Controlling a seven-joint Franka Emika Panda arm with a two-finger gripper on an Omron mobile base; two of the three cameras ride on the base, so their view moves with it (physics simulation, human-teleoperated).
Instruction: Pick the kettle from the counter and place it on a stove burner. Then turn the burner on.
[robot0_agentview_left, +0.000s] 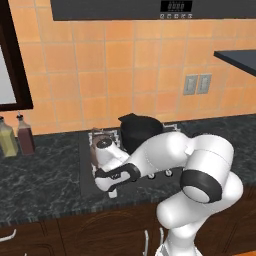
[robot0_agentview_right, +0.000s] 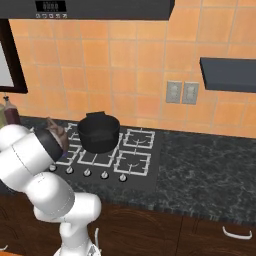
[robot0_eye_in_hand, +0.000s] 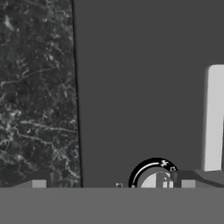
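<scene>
Kettle on front-left burner, end effector wide open

Kettle (robot0_agentview_left: 96, 141), one, brown-copper, sits on stove (robot0_agentview_right: 131, 172) at front-left burner, just beside one black pot (robot0_agentview_right: 98, 132). Two bottles (robot0_agentview_left: 16, 136) on bench (robot0_agentview_right: 210, 170) at far left. Five knobs (robot0_agentview_right: 87, 172) along stove's front edge. One end effector (robot0_eye_in_hand: 113, 183), fingers spread fully, holding nothing, low over stove front by a knob (robot0_eye_in_hand: 154, 176).

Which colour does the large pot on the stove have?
The pot is black; it shows best in the right base view.
</scene>
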